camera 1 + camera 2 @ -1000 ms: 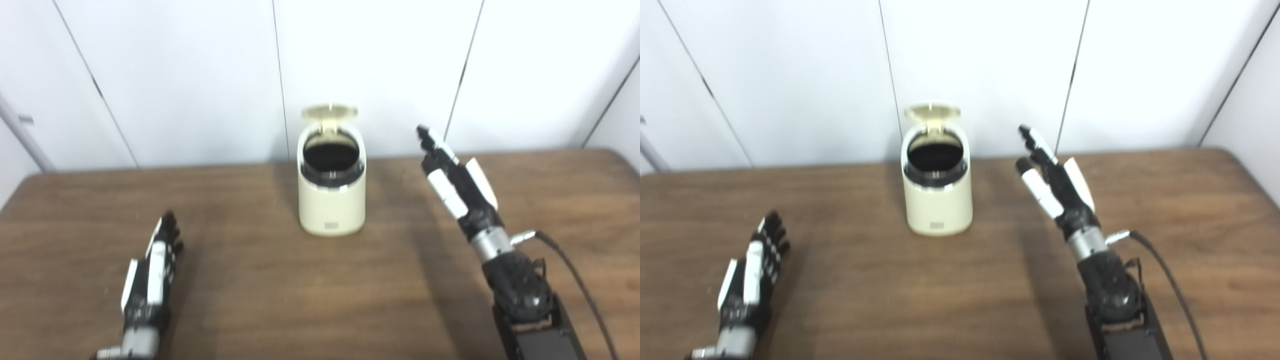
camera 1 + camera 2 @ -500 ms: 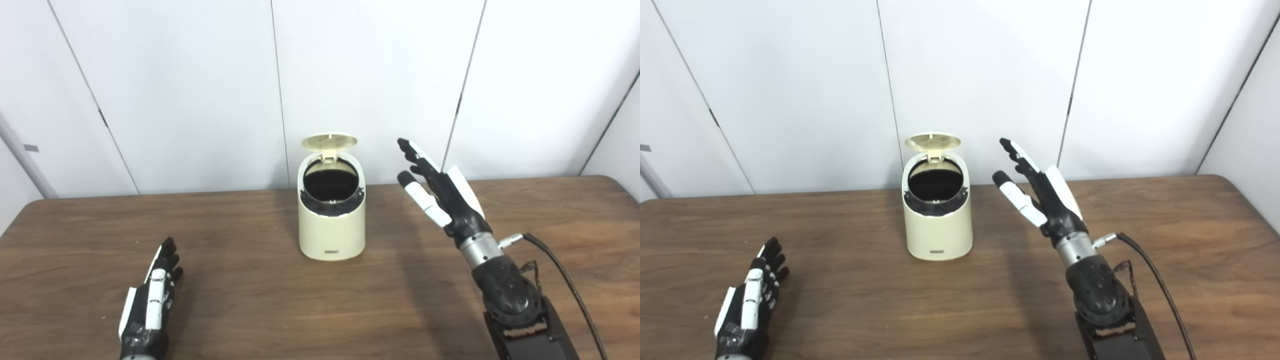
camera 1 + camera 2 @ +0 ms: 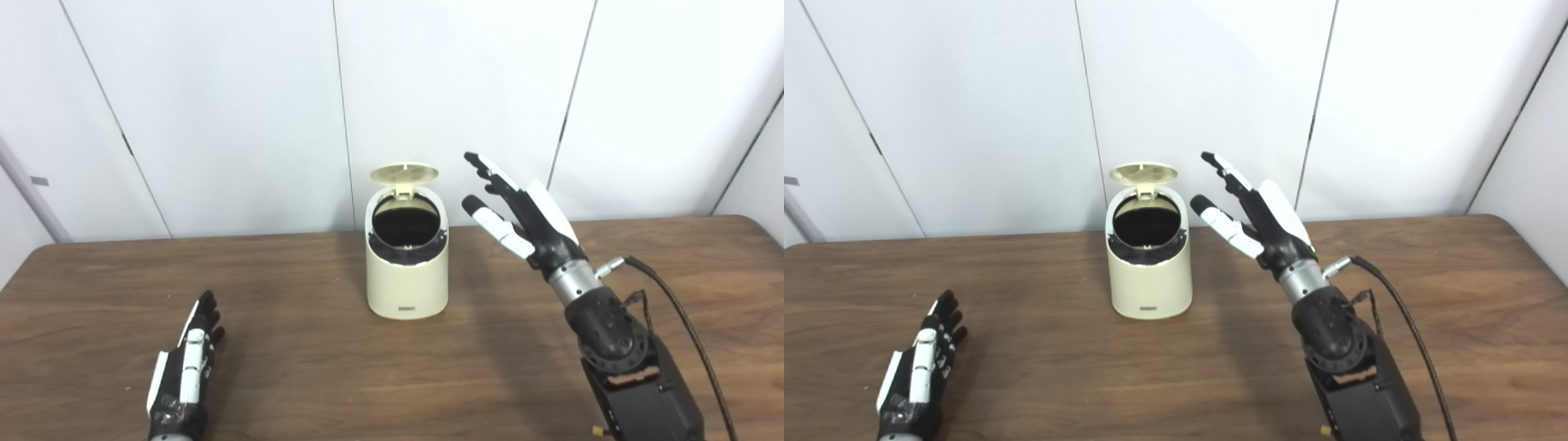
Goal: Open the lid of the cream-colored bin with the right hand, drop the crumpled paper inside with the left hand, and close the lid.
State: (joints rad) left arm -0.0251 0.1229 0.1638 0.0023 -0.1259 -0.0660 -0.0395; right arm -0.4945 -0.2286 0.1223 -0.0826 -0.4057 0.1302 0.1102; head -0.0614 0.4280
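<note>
The cream-colored bin point(image 3: 407, 275) stands on the brown table point(image 3: 306, 367) near its far edge. Its round lid point(image 3: 404, 173) is tipped up at the back, showing the dark inside. My right hand point(image 3: 527, 214) is raised to the right of the bin at lid height, open, fingers spread and pointing up-left, touching nothing. My left hand point(image 3: 184, 367) rests low at the table's front left, open and flat, holding nothing. No crumpled paper shows in either view.
White wall panels point(image 3: 245, 110) rise right behind the bin. A black cable point(image 3: 686, 318) runs from my right wrist down along the forearm. The table's right edge point(image 3: 1519, 233) curves away at the far right.
The camera tilted up between the oldest frames and now. My right hand has risen and moved left, closer to the open lid. The left hand and the bin have stayed put.
</note>
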